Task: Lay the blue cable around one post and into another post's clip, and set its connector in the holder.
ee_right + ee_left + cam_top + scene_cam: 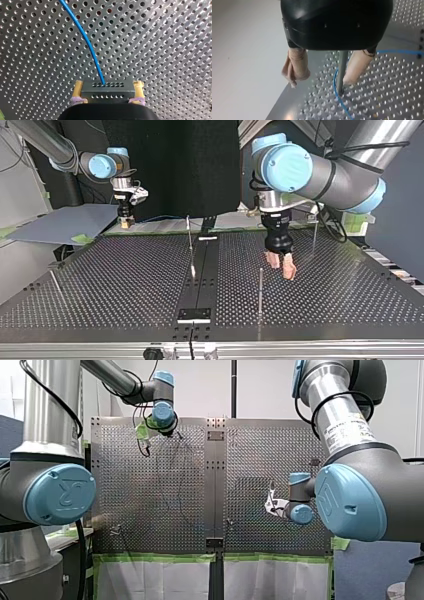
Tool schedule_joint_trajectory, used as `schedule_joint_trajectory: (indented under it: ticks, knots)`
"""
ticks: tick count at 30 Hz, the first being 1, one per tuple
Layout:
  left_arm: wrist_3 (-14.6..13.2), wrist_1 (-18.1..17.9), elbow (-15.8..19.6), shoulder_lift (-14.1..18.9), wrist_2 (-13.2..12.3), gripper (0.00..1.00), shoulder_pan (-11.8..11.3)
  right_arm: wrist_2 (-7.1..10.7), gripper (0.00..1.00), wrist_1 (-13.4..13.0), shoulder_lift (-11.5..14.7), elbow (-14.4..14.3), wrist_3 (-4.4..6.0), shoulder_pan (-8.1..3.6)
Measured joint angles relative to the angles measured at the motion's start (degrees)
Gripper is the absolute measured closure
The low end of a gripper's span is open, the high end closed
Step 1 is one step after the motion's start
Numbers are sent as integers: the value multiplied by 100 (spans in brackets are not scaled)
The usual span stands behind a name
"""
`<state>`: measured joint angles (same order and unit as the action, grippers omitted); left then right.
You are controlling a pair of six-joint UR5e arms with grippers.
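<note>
Tool of my right arm clamps the connector between yellow pads, the blue cable running from it over the desk; farther off, my left tool stands wide astride a post, cable bending at its foot.

Front view: bright, even light. White wall behind, soft sheen on table. Top view: dimmer, black backdrop, highlights on left arm. Left wrist view: left gripper body dark, glare patch on table beside it. Right wrist view: even light, hole rims glinting.
</note>
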<state>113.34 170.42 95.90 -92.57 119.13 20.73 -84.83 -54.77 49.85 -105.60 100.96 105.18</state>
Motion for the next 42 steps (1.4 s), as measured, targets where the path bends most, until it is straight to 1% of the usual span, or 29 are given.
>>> schedule_joint_trajectory:
  ticks: [8, 13, 16, 20, 23, 28, 36, 42]
  knots:
    - [99, -31, 121, -24, -471, 0, -504, 0, 100, -21, 2, 0, -4, 3]
    - [293, -46, 133, -194, -754, 0, -750, 0, 100, -16, 3, 1, -9, 12]
    - [447, -82, 133, -288, -917, 0, -798, 0, 100, -8, 3, 0, -16, 9]
    - [621, -139, 133, -324, -1138, 0, -829, 0, 100, -8, 3, 0, -19, 5]
    - [692, -158, 131, -327, -1289, 0, -862, 0, 100, -7, 3, 0, -18, 1]
    - [719, -168, 130, -327, -1488, 0, -918, 0, 100, -5, 3, 0, -18, -1]
    - [754, -292, 129, -379, -1576, 0, -992, 0, 100, 1, 3, 0, -15, -6]
    - [756, -441, 116, -607, -1586, 0, -1032, 0, 100, 2, 2, 1, -13, -8]
